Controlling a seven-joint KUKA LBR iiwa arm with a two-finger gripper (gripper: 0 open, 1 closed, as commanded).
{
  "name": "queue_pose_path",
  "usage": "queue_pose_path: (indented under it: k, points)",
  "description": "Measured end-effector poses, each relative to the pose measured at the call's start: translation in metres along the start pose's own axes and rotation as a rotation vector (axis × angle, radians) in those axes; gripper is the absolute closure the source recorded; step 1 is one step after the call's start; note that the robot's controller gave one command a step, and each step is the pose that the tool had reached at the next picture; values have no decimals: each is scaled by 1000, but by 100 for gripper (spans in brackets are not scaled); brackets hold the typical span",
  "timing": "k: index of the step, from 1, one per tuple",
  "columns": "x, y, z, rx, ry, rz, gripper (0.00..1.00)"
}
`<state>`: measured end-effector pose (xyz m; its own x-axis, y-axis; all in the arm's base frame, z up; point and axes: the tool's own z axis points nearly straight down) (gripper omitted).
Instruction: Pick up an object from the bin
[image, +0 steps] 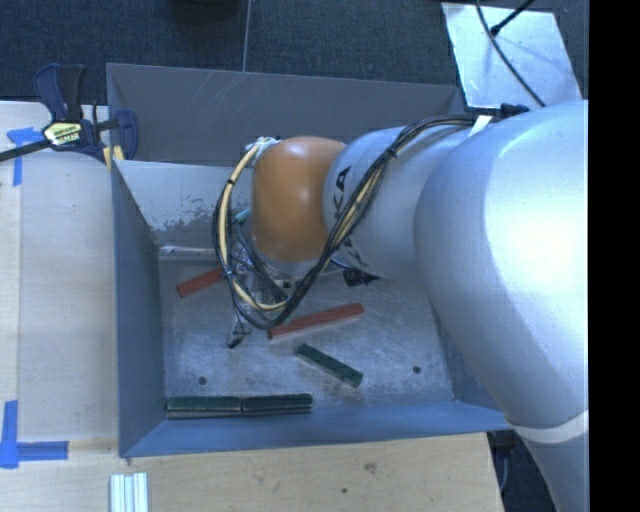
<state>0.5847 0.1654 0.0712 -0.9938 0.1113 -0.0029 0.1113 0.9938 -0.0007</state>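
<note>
Overhead view of the grey metal bin (138, 320) with the arm (500, 250) entering from the right of the frame and covering the bin's right side. The wrist carries a rounded orange cover (290, 200), around which yellow and black cables (232, 262) loop downward. Below the cover the gripper (237, 338) reaches down toward the bin floor left of centre; only a small dark tip shows under the cables, so whether it is apart or together cannot be told, and nothing can be seen held in it. Two things lie nearest to that tip. The long red-brown bar (318, 320) lies flat just to the right, running from lower left to upper right, with its left end close to the tip — touching or just apart cannot be judged. The short red-brown bar (200, 282) lies up and to the left, near the back of the floor, partly hidden by the cables at its right end. The tip itself appears to hang over the bare, scuffed floor between these two bars. Further toward the lower edge of the frame, the tilted green bar (330, 365), dark and narrow, lies apart from the long red-brown bar and below it. Along the foot of the near wall, the lower-left green bar (203, 405) and the lower-middle green bar (277, 403) lie end to end in one line.
</note>
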Motion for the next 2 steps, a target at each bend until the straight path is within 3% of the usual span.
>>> queue_pose_path:
  k: [1,2]
  points:
    - [-23,61,0,-4,-2,100,0]
    - [-25,58,-3,-3,-6,104,100]
